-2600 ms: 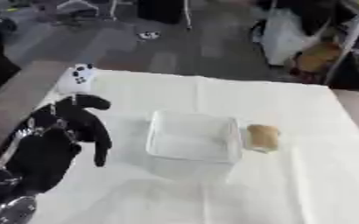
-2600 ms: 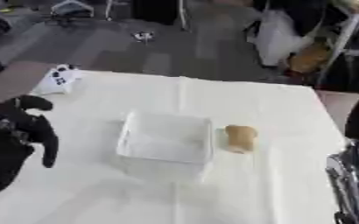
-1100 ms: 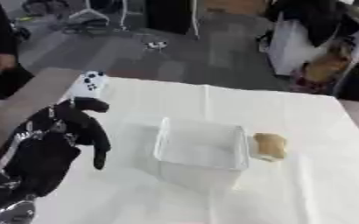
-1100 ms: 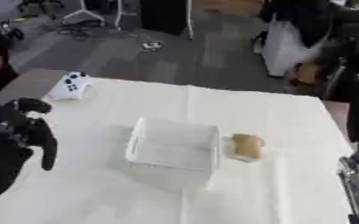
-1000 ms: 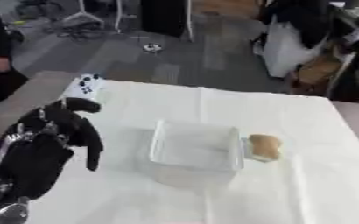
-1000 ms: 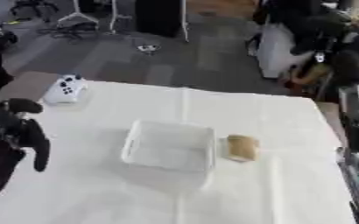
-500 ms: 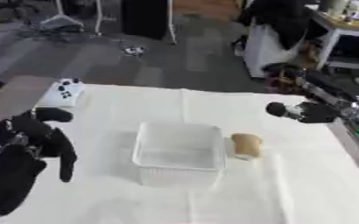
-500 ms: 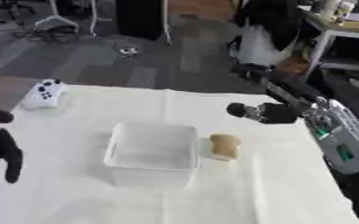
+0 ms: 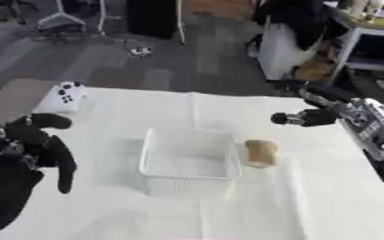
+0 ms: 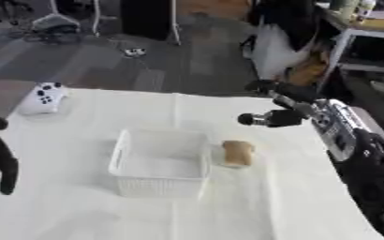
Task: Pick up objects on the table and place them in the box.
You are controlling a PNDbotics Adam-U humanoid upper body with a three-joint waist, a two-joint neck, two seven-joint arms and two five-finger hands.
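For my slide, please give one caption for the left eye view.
Right hand open above the table, beyond the tan object lying beside the white box; left hand idle.

Both views are evenly and fairly brightly lit from overhead, with no single strong source showing. The white cloth-covered table (image 9: 310, 197) reads pale and slightly washed out, its creases faint. Shadows are soft and short: a dim grey patch lies under the white mesh plastic box (image 9: 190, 161). The whole picture is soft, with blurred edges on the black robot left hand (image 9: 23, 154) and right hand (image 10: 281, 115). The dark floor behind is hazier still.
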